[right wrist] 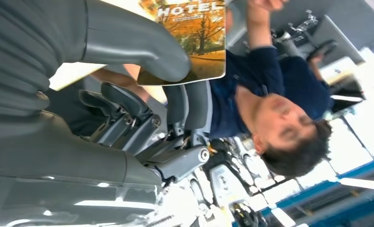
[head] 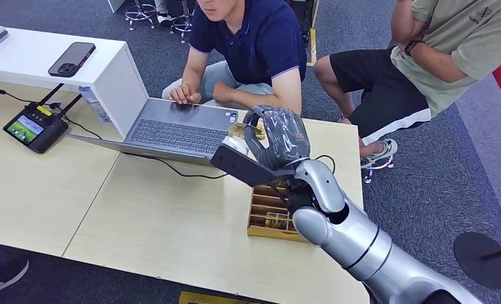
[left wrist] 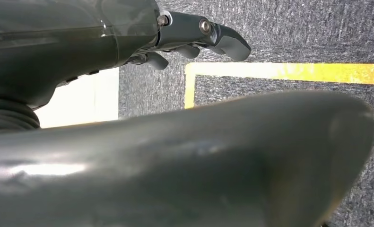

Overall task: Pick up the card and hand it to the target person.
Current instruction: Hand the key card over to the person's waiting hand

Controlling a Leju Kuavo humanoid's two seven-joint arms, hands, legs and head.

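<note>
My right hand (head: 278,136) is raised above the table's far side and pinches the card (head: 238,132) between thumb and fingers. In the right wrist view the card (right wrist: 194,38) shows an autumn picture and the word HOTEL, with the thumb (right wrist: 142,47) pressed on its face. The card points toward a person in a navy polo (head: 254,44) seated behind the laptop, hands resting by its edge. This person (right wrist: 270,94) also appears beyond the card in the wrist view. My left hand (left wrist: 128,33) hangs over grey carpet with its fingers (left wrist: 222,38) extended and nothing in them.
A wooden slotted card box (head: 270,212) sits on the table (head: 159,221) under my right forearm. An open laptop (head: 178,130) with a cable, a handheld controller (head: 33,128), and a white shelf holding a phone (head: 72,59) stand at the left. A second person (head: 450,44) sits at the right.
</note>
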